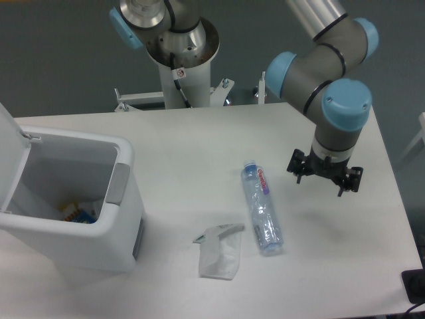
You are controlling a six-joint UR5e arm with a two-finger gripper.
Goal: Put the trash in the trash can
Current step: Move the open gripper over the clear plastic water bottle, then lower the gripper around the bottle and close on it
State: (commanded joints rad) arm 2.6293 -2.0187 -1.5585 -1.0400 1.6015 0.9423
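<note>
A clear plastic water bottle (261, 207) with a blue cap and red-lettered label lies flat mid-table, cap pointing away from the camera. A whitish translucent pouch (220, 253) lies just left of the bottle's lower end. The white trash can (99, 219) stands at the left with its lid up; some items lie at its bottom. My gripper (323, 178) hangs above the table to the right of the bottle, apart from it, fingers spread and nothing between them.
The arm's pedestal (179, 60) rises behind the far table edge. A dark object (414, 286) sits at the table's near right corner. The table's right edge runs close to the gripper.
</note>
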